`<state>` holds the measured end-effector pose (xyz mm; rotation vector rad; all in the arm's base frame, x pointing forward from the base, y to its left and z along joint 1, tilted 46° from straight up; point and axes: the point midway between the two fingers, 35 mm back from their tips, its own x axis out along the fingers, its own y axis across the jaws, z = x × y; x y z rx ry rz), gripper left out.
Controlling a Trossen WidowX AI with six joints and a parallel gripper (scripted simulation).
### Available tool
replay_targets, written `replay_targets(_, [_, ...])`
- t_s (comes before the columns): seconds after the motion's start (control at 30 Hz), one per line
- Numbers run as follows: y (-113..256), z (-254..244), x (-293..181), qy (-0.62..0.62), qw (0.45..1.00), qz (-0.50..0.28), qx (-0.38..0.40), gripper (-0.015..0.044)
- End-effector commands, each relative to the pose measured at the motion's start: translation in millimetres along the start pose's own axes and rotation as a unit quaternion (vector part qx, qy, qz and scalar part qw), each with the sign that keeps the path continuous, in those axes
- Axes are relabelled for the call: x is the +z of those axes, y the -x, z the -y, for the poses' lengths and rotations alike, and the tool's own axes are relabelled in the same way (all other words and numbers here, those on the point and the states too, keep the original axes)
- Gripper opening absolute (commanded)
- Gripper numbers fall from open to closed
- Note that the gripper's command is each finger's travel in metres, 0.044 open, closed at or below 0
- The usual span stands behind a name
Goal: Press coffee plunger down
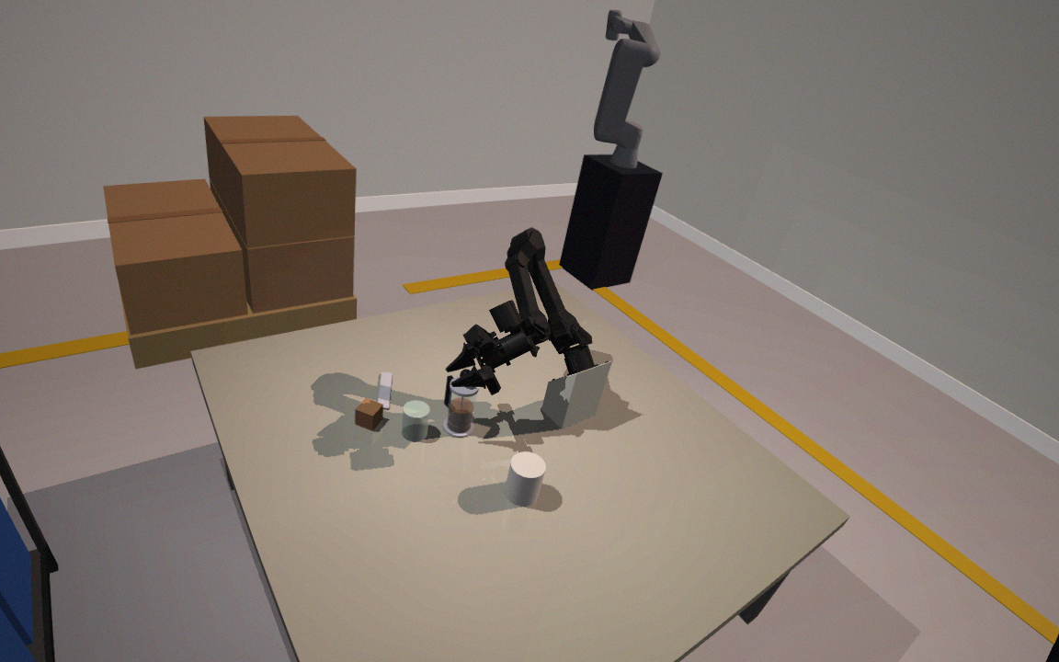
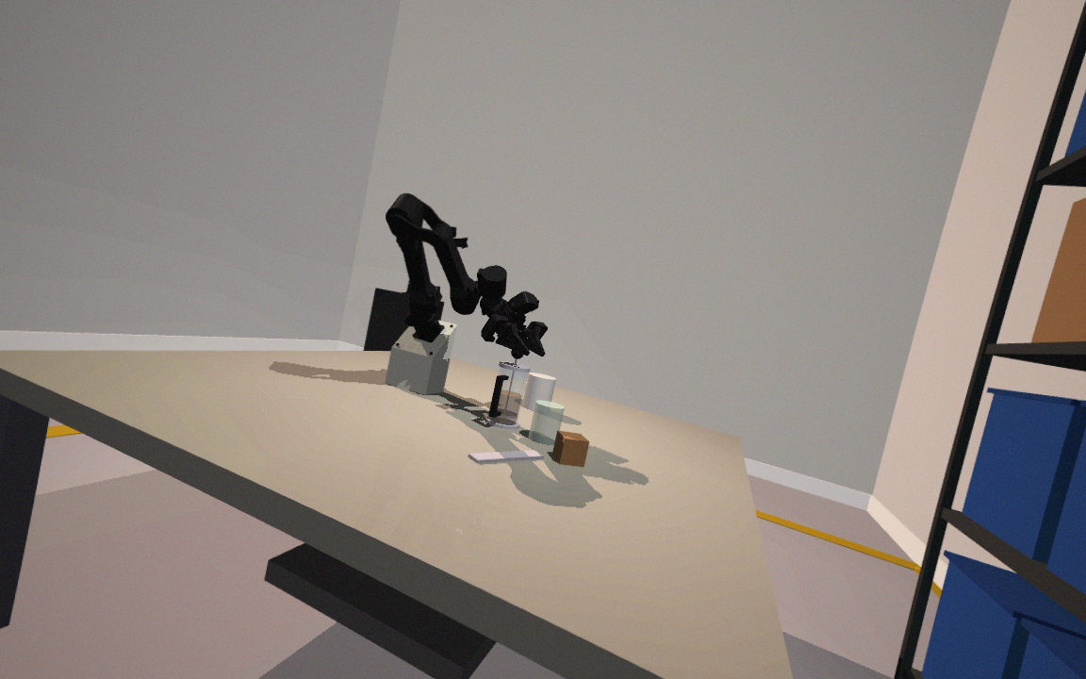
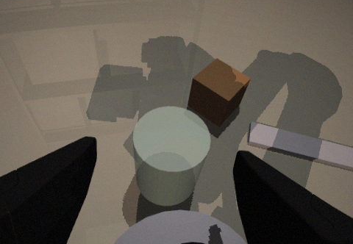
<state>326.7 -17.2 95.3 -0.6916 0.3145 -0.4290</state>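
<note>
The coffee press (image 1: 460, 414) (image 2: 509, 405) stands upright on the table, its black handle (image 2: 498, 396) on one side. The plunger's black knob (image 2: 517, 355) sits low, just above the lid (image 3: 173, 227), with a very short bit of rod between them. The rod shows inside the glass, above brown coffee. My gripper (image 1: 450, 377) (image 2: 530, 349) (image 3: 166, 154) is open around and just above the knob, its fingers well apart on either side. In the wrist view the lid's pale round top shows at the bottom, with nothing touching the fingers.
A pale green cup (image 1: 415, 420) (image 2: 546, 422) (image 3: 167, 179) stands close beside the press. Beyond it are a brown cube (image 1: 368, 414) (image 2: 570, 449) (image 3: 217, 90) and a flat pale bar (image 1: 385, 390) (image 2: 504, 456) (image 3: 294, 142). A white cylinder (image 1: 525, 480) (image 2: 540, 388) stands on the press's other side.
</note>
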Motion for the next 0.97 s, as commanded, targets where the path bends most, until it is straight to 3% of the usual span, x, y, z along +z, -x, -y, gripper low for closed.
replay_targets(0.0, [0.1,-0.7,0.2,-0.001,1.0,0.001,0.002,0.0355])
replay_targets(0.13, [0.1,-0.7,0.2,-0.001,1.0,0.001,0.002,0.044])
replay_targets(0.33, [9.0,-2.4,9.4,-0.001,1.0,-0.003,0.004,0.044])
replay_targets(0.63, [69.9,9.3,48.5,0.006,1.0,-0.01,-0.001,0.044])
replay_targets(0.93, [71.0,9.4,48.4,0.006,1.0,-0.01,-0.001,0.044])
